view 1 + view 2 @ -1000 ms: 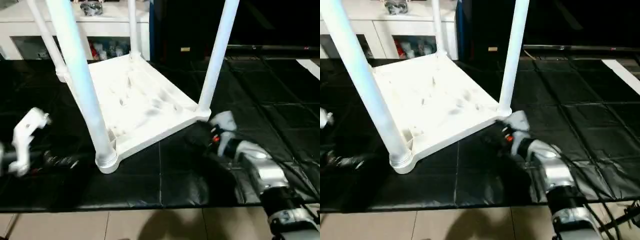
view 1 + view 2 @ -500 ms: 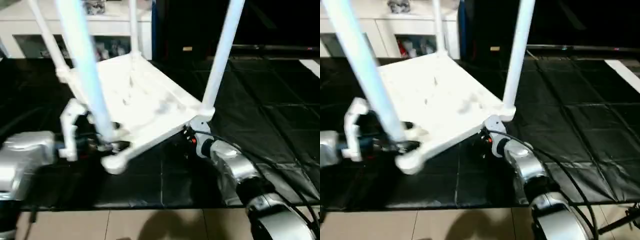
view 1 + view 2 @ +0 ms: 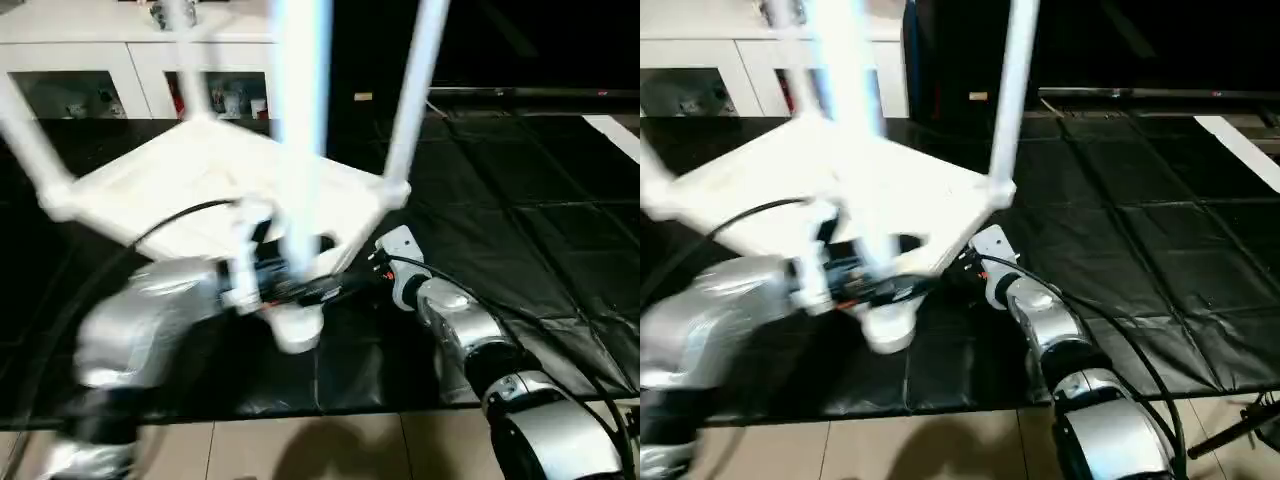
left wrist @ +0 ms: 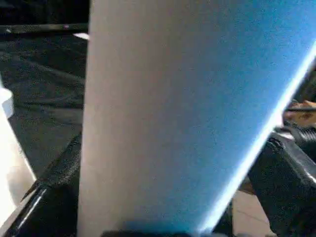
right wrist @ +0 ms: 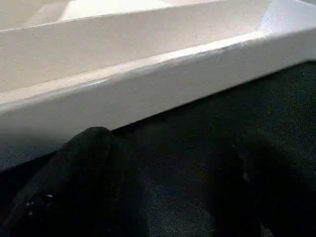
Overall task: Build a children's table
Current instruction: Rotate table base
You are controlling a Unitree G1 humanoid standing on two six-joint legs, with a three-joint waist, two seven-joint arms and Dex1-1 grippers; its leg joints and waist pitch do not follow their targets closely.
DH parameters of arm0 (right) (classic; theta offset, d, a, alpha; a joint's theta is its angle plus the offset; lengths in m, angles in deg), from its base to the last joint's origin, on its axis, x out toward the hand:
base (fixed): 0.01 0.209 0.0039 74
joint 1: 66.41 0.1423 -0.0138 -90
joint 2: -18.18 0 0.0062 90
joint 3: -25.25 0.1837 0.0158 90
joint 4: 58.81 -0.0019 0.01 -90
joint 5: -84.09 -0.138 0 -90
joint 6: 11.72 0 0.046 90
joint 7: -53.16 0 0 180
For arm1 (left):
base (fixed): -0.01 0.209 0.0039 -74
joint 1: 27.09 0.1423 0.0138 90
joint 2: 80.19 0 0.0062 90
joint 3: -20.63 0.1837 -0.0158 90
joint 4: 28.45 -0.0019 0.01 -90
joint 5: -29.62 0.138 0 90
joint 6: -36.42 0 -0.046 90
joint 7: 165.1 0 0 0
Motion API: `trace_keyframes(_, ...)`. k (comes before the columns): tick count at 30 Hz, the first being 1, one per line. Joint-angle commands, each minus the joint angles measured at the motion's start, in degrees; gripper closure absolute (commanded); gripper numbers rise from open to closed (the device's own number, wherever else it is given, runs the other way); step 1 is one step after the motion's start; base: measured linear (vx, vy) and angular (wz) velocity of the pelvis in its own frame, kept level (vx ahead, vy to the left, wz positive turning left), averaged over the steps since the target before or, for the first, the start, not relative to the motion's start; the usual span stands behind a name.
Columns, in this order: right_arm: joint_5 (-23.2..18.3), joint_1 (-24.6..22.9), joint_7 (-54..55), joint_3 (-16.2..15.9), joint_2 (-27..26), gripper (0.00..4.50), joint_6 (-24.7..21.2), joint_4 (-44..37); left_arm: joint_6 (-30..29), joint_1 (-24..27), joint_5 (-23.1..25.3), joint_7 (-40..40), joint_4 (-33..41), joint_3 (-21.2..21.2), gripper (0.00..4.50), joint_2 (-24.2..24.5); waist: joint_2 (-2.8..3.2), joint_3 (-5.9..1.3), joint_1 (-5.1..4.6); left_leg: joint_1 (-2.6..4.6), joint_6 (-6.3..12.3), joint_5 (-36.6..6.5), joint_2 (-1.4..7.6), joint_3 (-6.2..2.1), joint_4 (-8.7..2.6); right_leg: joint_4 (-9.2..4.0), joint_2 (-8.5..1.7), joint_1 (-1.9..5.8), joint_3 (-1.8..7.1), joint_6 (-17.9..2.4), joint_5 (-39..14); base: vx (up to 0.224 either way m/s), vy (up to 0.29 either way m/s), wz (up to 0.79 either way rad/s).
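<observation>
The children's table stands upside down on the black mat, its white top (image 3: 170,180) tilted and its legs pointing up. My left gripper (image 3: 300,288) is open, and the near leg (image 3: 300,120) stands between its fingers just above the corner socket (image 3: 295,325). In the left wrist view that leg (image 4: 187,113) spans the gap between the two black fingers (image 4: 52,197). My right gripper (image 3: 362,272) is open and low by the mat, its fingers (image 5: 94,182) beside the top's side edge (image 5: 148,79) below the right leg (image 3: 415,90).
A white cabinet (image 3: 100,50) with glass-fronted shelves stands behind the table. The black mat (image 3: 520,230) stretches off to the right, with light floor tiles (image 3: 330,450) at its near edge. A black cable (image 3: 170,225) arcs over my left forearm.
My left arm has swung in from the far left until its fingers flank the near leg. The table has turned, its near corner moving right. My right gripper has come down beside the top's edge.
</observation>
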Motion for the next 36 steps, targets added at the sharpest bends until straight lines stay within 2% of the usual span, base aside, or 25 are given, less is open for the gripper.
trace_keyframes(1, 0.56, 1.75, -1.06, -1.45, -3.22, 0.00, 1.48, -0.10, 2.31, -2.46, 0.54, 0.80, -0.11, 3.42, 0.06, -2.71, 0.30, -3.58, 0.38, -0.23, 2.32, -6.98, 3.97, -1.78, -3.93, -4.28, -6.07, 3.48, 4.88, -8.34, -14.49, 0.000, 0.000, 0.00)
trace_keyframes(7, 1.13, 1.56, -0.75, -0.75, -3.60, 0.00, 2.56, 1.41, 6.40, -5.60, 2.25, 4.43, -5.16, 4.42, 0.06, -8.37, 0.31, -3.74, 0.42, -0.23, 3.20, -6.19, 3.96, -1.73, -3.74, -4.20, -6.00, 3.46, 4.81, -8.95, -12.23, 0.000, 0.000, 0.00)
trace_keyframes(8, 1.23, 1.49, -0.59, -0.68, -3.72, 0.00, 2.93, 1.75, 7.97, -6.93, 2.67, 5.04, -7.13, 4.75, 0.06, -10.64, 0.54, -3.79, 0.54, -0.34, 3.21, -6.04, 4.07, -1.84, -3.75, -4.00, -6.16, 3.60, 4.82, -9.18, -11.82, 0.000, 0.000, 0.00)
trace_keyframes(9, 1.31, 1.54, -0.38, -0.63, -3.79, 0.00, 3.27, 2.08, 9.17, -7.78, 3.12, 5.29, -8.48, 4.93, 0.06, -11.98, 0.77, -3.81, 0.57, -0.06, 3.28, -6.42, 3.97, -1.68, -3.65, -4.38, -6.00, 3.30, 4.77, -9.05, -12.02, 0.000, 0.000, 0.00)
trace_keyframes(10, 1.29, 1.57, -0.24, -0.55, -3.80, 0.00, 3.36, 2.20, 9.58, -8.08, 3.27, 5.42, -9.03, 4.89, 0.06, -12.41, 0.63, -3.81, 0.58, -0.05, 3.26, -6.55, 4.03, -1.71, -3.68, -4.36, -6.00, 3.34, 4.78, -9.17, -11.86, 0.000, 0.000, 0.00)
trace_keyframes(11, 1.24, 1.65, 0.07, -0.35, -3.77, 0.00, 3.50, 2.46, 10.75, -8.84, 3.97, 5.92, -10.43, 4.85, 0.06, -13.12, 0.95, -3.80, 0.59, -0.25, 3.21, -6.67, 4.05, -1.82, -3.73, -4.28, -5.97, 3.46, 4.71, -9.26, -11.32, 0.000, 0.000, 0.00)
trace_keyframes(12, 1.32, 1.66, 0.33, -0.33, -3.64, 0.00, 3.56, 2.51, 11.26, -9.13, 4.28, 6.09, -10.95, 4.80, 0.06, -13.15, 0.79, -3.79, 0.58, -0.11, 3.10, -7.10, 4.14, -1.82, -3.78, -4.32, -6.00, 3.40, 4.70, -9.21, -11.48, 0.000, 0.000, 0.00)
trace_keyframes(15, 1.48, 1.69, 1.12, 0.07, -2.84, 0.00, 3.86, 2.90, 13.40, -10.56, 5.55, 6.65, -13.50, 3.98, 0.06, -12.88, 0.83, -3.84, 0.58, -0.13, 3.13, -7.80, 4.04, -1.87, -3.79, -4.30, -6.03, 3.51, 4.65, -9.35, -11.41, 0.000, 0.000, 0.00)
trace_keyframes(17, 1.46, 1.56, 1.24, 0.75, -2.03, 0.00, 4.04, 2.96, 14.49, -11.32, 6.25, 5.82, -14.84, 3.52, 0.06, -11.56, 0.87, -3.87, 0.64, -0.18, 3.43, -7.35, 4.09, -1.91, -3.75, -4.17, -6.15, 3.56, 4.67, -9.71, -10.83, 0.000, 0.000, 0.00)
trace_keyframes(20, 1.15, 0.70, 0.02, 2.23, 0.70, 0.00, 4.67, 2.10, 15.01, -11.79, 6.99, -1.52, -16.23, 4.12, 0.06, -5.80, 0.88, -3.90, 0.80, -0.18, 3.88, -6.84, 4.00, -1.89, -3.73, -4.03, -6.13, 3.62, 4.67, -9.68, -10.73, 0.000, 0.000, 0.00)
trace_keyframes(21, 0.86, 0.15, -1.32, 2.68, 2.11, 0.00, 5.07, 1.29, 14.72, -11.56, 6.93, -5.86, -16.31, 4.80, 0.06, -2.92, 0.93, -3.92, 0.79, -0.24, 4.19, -6.25, 4.03, -1.82, -3.69, -3.81, -6.13, 3.60, 4.70, -10.05, -9.96, 0.000, 0.000, 0.00)
trace_keyframes(24, 0.57, -0.34, -2.63, 2.96, 3.50, 0.00, 5.30, 0.32, 14.92, -11.38, 7.18, -9.41, -16.67, 5.72, 0.06, -0.32, 1.28, -3.99, 1.05, -0.12, 4.83, -5.05, 4.09, -1.60, -3.47, -3.45, -5.97, 3.39, 4.74, -10.68, -8.19, 0.000, 0.000, 0.00)
trace_keyframes(25, 0.00, -1.26, -5.33, 3.28, 5.86, 0.00, 5.80, -1.69, 15.77, -11.30, 8.01, -14.38, -18.11, 7.15, 0.06, 3.61, 1.26, -4.17, 1.33, -0.30, 5.41, -3.90, 4.03, -1.66, -3.35, -3.06, -5.91, 3.50, 4.72, -10.90, -6.19, 0.000, 0.000, 0.00)
trace_keyframes(27, -0.32, -2.02, -7.38, 3.45, 7.86, 0.00, 6.12, -3.39, 16.12, -11.62, 8.66, -17.60, -19.96, 7.98, 0.06, 6.25, 1.39, -4.28, 1.45, -0.34, 6.19, -3.02, 3.97, -1.62, -3.20, -2.76, -5.65, 3.30, 4.71, -10.48, -4.73, 0.000, 0.000, 0.00)
trace_keyframes(29, -0.58, -3.01, -10.04, 3.53, 10.31, 0.00, 6.63, -5.58, 17.35, -12.44, 10.23, -20.92, -22.84, 9.46, 0.06, 9.09, 1.61, -4.38, 1.74, -0.34, 6.22, -2.75, 4.01, -1.58, -3.01, -2.64, -5.71, 3.15, 4.74, -10.69, -4.27, 0.000, 0.000, 0.00)
trace_keyframes(33, -1.03, -4.65, -14.01, 3.66, 13.62, 0.00, 7.01, -8.83, 20.02, -14.03, 13.06, -23.99, -27.24, 11.49, 0.06, 11.82, 1.60, -4.08, 2.13, -0.42, 5.12, -5.48, 4.00, -1.56, -3.21, -3.24, -5.88, 3.18, 4.73, -9.95, -8.46, 0.000, 0.000, 0.00)
trace_keyframes(36, -1.54, -6.07, -16.95, 3.66, 15.65, 0.00, 6.96, -11.79, 23.42, -15.37, 16.05, -24.92, -31.32, 13.05, 0.06, 12.86, 1.38, -3.86, 2.27, -0.36, 4.56, -7.35, 3.79, -1.60, -3.34, -4.01, -5.69, 3.22, 4.63, -7.61, -13.19, 0.000, 0.000, 0.00)
